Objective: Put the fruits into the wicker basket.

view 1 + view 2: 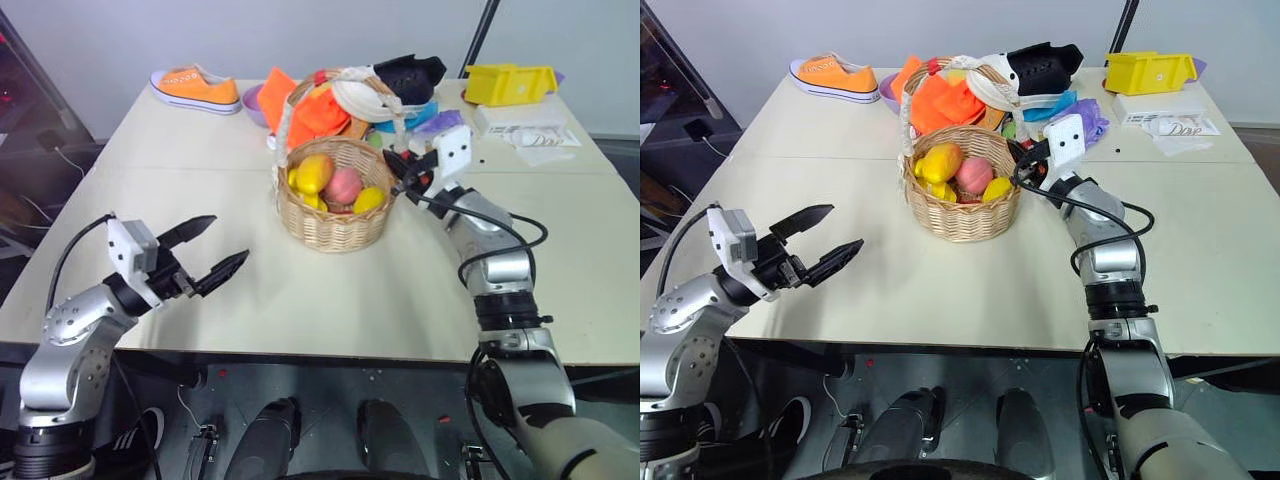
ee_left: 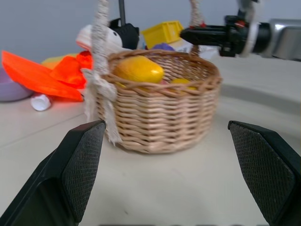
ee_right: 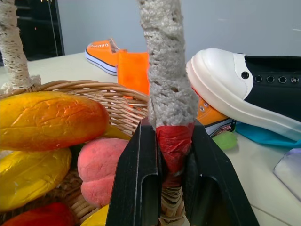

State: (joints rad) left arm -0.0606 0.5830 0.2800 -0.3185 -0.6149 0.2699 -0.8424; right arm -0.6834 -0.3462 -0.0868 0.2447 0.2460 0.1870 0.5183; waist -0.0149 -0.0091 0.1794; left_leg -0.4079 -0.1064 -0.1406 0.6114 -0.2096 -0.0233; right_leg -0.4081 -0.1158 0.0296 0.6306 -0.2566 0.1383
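The wicker basket [image 1: 335, 222] stands mid-table with its tall wrapped handle [image 3: 165, 70] arching over it. Inside lie the fruits: a yellow-orange mango [image 1: 315, 172] and a pinkish-red peach [image 1: 345, 186], among other yellow pieces. My right gripper [image 1: 397, 170] reaches in from the basket's right side and is shut on the red-wrapped foot of the handle [image 3: 173, 141], just above the rim. My left gripper [image 1: 227, 240] hovers over the table's front left, well apart from the basket, open with nothing between its fingers [image 2: 80, 160].
Behind the basket lie an orange cloth [image 1: 318, 110], a black and white shoe [image 1: 395, 82] and a purple bowl [image 1: 254, 102]. An orange shoe [image 1: 196, 90] sits at the back left, a yellow bin [image 1: 510, 84] and papers [image 1: 535, 135] at the back right.
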